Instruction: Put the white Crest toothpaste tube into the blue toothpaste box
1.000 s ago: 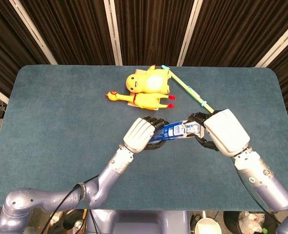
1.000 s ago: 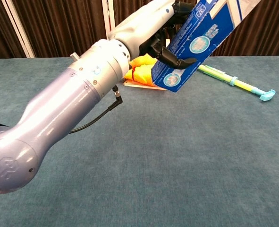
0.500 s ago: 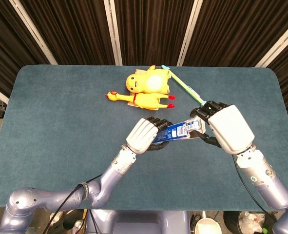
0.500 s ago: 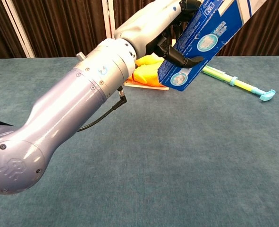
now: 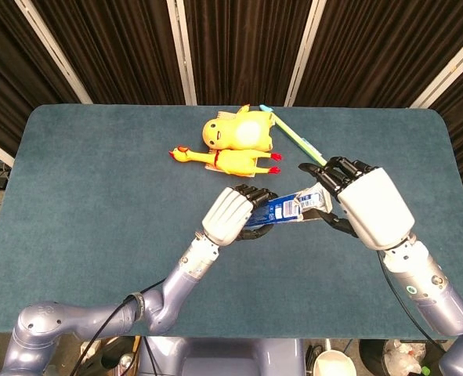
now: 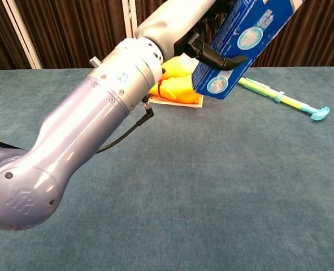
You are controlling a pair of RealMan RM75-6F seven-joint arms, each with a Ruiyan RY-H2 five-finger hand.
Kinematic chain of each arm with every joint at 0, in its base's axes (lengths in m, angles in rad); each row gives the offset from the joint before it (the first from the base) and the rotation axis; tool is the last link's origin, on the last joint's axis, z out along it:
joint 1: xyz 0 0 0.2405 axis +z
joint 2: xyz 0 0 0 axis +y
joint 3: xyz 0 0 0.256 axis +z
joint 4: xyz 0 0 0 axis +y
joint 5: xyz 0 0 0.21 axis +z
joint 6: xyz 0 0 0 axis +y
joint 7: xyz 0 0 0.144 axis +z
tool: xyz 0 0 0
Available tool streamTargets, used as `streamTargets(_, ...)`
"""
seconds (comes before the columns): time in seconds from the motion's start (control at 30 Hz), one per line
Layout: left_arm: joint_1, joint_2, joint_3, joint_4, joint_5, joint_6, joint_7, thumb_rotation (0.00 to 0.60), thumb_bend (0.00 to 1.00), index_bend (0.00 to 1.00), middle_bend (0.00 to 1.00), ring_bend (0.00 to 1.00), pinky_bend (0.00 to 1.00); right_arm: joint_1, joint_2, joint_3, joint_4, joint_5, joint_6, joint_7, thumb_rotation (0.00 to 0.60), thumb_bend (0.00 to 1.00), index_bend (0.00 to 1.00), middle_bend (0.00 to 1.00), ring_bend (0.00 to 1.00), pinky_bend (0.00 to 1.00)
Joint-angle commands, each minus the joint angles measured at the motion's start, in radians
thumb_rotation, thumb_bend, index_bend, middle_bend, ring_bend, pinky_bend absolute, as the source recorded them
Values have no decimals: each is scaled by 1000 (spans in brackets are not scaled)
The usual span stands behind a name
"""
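The blue toothpaste box (image 5: 282, 210) hangs tilted in the air, well above the table (image 5: 98, 196), its printed face with round pictures showing. Its upper end is whitish.

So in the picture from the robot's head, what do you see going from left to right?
Rubber chicken → left robot hand → blue toothpaste box → right robot hand. The yellow plush and stick toy overlap these, so I skip them.

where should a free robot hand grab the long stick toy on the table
Probably at the mid-handle of the stick toy, from straight above: it lies flat and diagonal on the table, its far end close beside the yellow plush toy, the nearer half bare.
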Motion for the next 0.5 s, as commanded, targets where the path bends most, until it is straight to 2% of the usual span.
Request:
streamTargets(0.03,-1,-18,-18,13,-1,29,-32,600,422,382,551,531,546,-4,-3,-4,16,-10,7,-1,600,355,249,501,359,593)
streamTargets(0.27,0,-40,-52,31,-11,72,-85,600,422,368,545,520,546,-8,-7,-4,41,-12,17,13,600,355,249,501,359,592)
streamTargets(0.5,2,-50,-50,46,-10,91,-113,600,422,365,544,519,546,-20,-14,-7,46,-32,47,-5,600,355,249,501,358,584)
